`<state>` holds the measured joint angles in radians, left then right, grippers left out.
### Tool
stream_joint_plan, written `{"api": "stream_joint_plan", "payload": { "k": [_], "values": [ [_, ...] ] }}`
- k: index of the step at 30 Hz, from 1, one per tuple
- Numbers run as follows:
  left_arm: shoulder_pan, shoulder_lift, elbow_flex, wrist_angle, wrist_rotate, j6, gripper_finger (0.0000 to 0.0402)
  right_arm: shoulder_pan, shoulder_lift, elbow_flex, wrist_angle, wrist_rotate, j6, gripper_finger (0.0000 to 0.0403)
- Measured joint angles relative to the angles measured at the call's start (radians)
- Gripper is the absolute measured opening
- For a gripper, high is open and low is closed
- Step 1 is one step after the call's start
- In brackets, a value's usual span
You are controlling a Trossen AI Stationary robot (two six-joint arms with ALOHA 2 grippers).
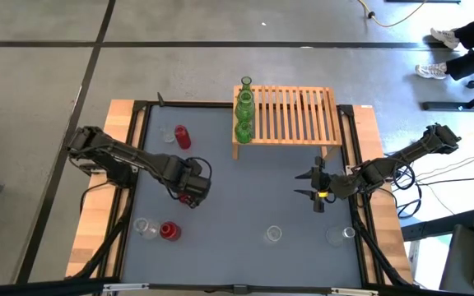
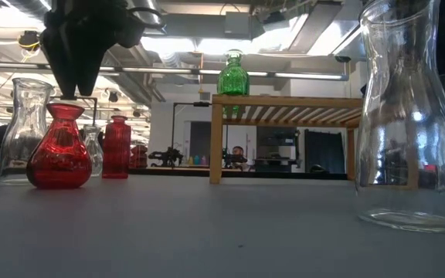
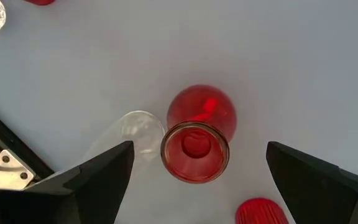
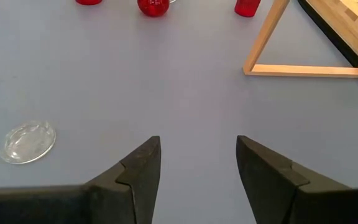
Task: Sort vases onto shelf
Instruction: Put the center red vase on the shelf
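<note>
Risk: left gripper, wide open and empty above the squat red vase, may clip the clear vase touching it, well short of the shelf; right gripper waits half-open, empty

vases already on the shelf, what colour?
Green; the vases on the shelf show best in the high view.

Most of the shelf top lies bare; three green vases line its left edge (the only blockers). Open mat separates the arms.
</note>
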<state>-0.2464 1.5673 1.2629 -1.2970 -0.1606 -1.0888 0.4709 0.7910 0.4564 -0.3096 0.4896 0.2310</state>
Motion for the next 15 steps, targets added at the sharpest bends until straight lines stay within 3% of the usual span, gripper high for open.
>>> {"api": "stream_joint_plan", "payload": {
  "k": [15],
  "values": [
    [-0.003,0.005,-0.001,0.010,-0.039,-0.007,0.0361,0.000,0.000,0.000,0.000,-0.003,0.000,0.0195]
  ]
}}
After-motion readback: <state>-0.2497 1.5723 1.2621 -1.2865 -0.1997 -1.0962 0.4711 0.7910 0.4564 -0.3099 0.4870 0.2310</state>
